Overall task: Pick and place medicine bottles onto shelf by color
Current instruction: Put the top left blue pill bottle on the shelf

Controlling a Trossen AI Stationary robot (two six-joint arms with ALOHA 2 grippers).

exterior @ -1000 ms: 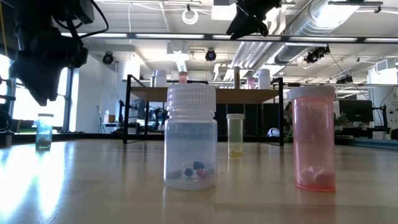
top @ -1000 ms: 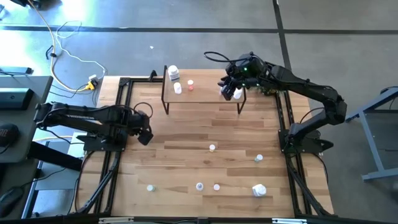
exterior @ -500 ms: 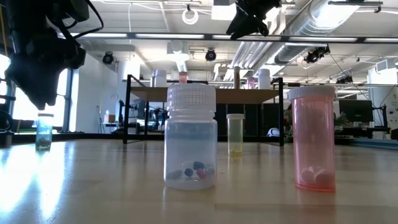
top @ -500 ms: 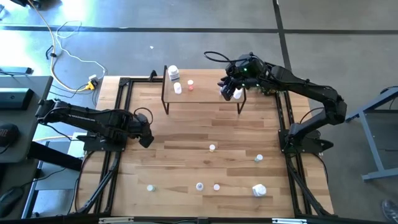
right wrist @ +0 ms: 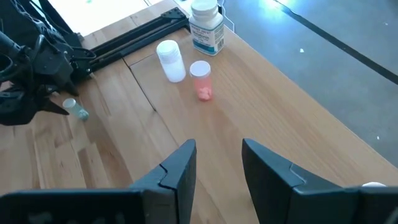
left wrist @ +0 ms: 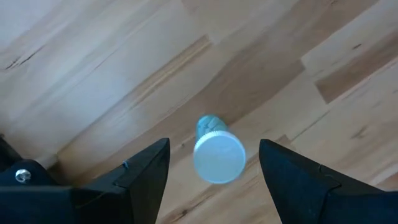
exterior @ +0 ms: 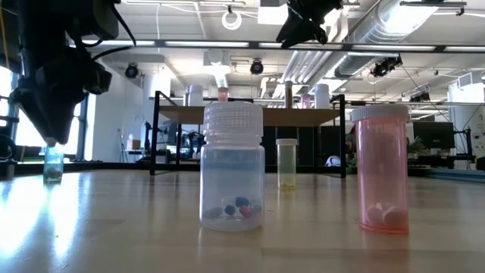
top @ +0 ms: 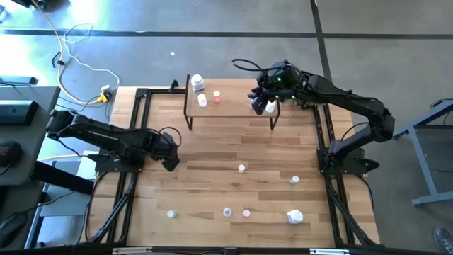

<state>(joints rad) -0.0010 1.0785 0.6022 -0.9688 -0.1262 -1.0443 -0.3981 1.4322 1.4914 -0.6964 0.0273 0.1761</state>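
My left gripper point(top: 171, 161) is open and hangs above a tiny bluish bottle with a white cap point(left wrist: 217, 155) that stands upright on the tabletop at the left. Its fingers point(left wrist: 146, 171) stand on either side of the bottle without touching it. In the low view the gripper point(exterior: 50, 135) is just over the bottle point(exterior: 53, 161). My right gripper point(top: 263, 103) is open and empty above the right end of the shelf point(top: 230, 108). A large white bottle point(top: 197, 83), a small white one point(top: 202, 100) and a pink one point(top: 216, 95) stand on the shelf's left part.
Loose bottles stand on the tabletop: one mid-table point(top: 241, 168), one to its right point(top: 294, 180), and several along the near edge point(top: 227, 212), with a larger one point(top: 294, 216) among them. In the low view a white-capped bottle point(exterior: 233, 167) and a pink bottle point(exterior: 383, 171) stand close.
My left gripper has moved a little toward the table's right and near edges and come down toward the tiny bluish bottle, which has stayed in place.
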